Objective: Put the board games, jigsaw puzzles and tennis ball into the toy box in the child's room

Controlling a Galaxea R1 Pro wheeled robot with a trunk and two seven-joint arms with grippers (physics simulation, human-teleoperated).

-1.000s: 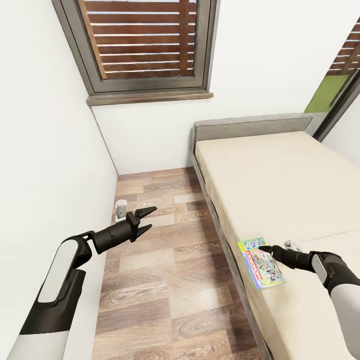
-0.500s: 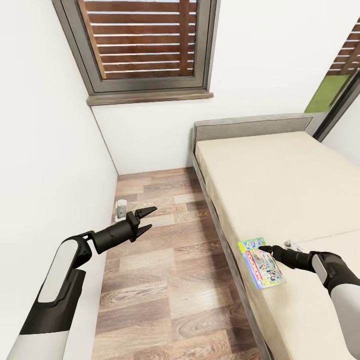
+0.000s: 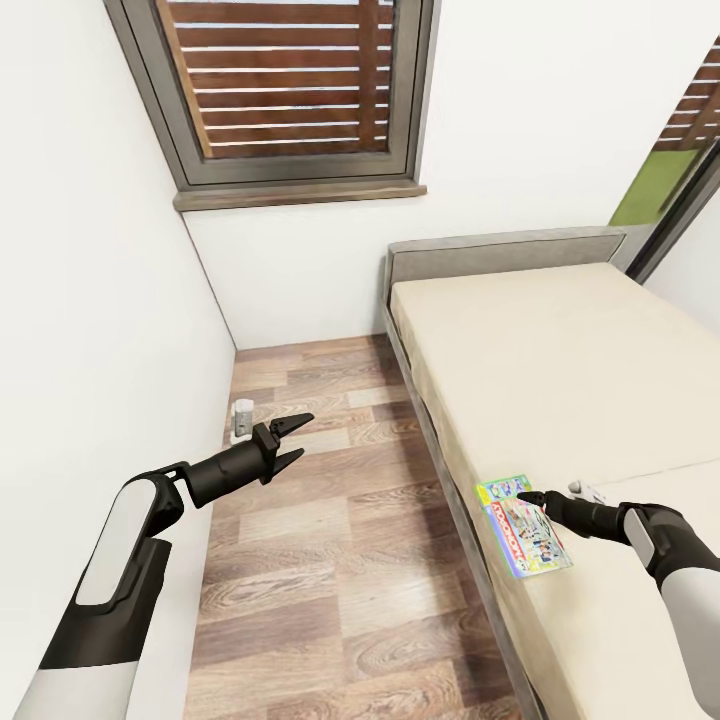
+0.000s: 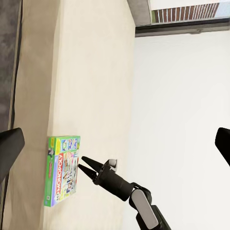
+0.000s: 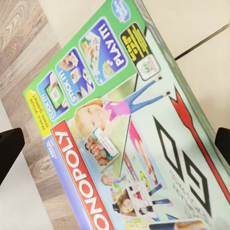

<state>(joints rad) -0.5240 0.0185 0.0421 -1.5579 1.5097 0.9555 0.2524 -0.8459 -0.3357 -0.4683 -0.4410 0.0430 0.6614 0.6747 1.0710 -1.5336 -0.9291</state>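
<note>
Head view: the Monopoly box lies flat near the bed's floor-side edge. The right gripper, spread and holding nothing, is poised over it. The left gripper hangs unclenched, well apart.

Right tool beside Monopoly box

monopoly box lies flat at bed edge.

Beige bed beside wood floor; Monopoly box flat near mattress edge
</note>
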